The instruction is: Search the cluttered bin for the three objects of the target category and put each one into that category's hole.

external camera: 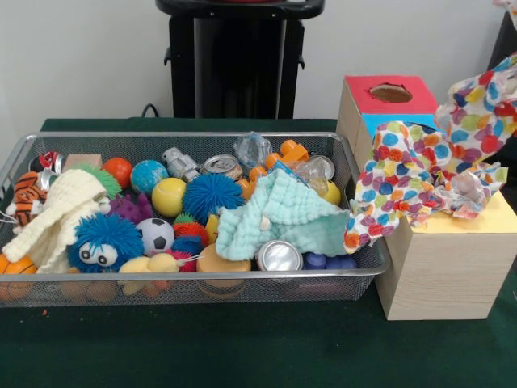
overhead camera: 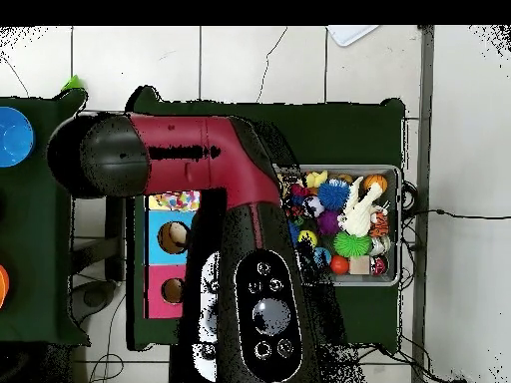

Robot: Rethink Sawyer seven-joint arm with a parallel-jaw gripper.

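The wire mesh bin point(external camera: 186, 276) holds a cream knitted cloth point(external camera: 56, 214) at its left and a mint-green waffle cloth point(external camera: 283, 214) at its right. The polka-dot cloth point(external camera: 428, 162) lies partly on the yellow top point(external camera: 489, 220) of the pale wood-grain box point(external camera: 440, 275), pulled up toward the right edge. It covers the yellow hole. My gripper point(external camera: 509, 36) is mostly cut off at that edge and holds the cloth's upper end. In the overhead view the arm point(overhead camera: 240, 249) hides the gripper; the polka-dot cloth point(overhead camera: 175, 201) shows beside it.
The red-panelled hole point(external camera: 391, 93) and blue panel point(external camera: 396, 121) lie behind the yellow box. The bin is crowded with a blue fuzzy ball point(external camera: 212, 194), metal cans point(external camera: 279, 255), a soccer ball point(external camera: 155, 235) and a tiger toy point(external camera: 26, 198). The pedestal point(external camera: 238, 56) stands behind.
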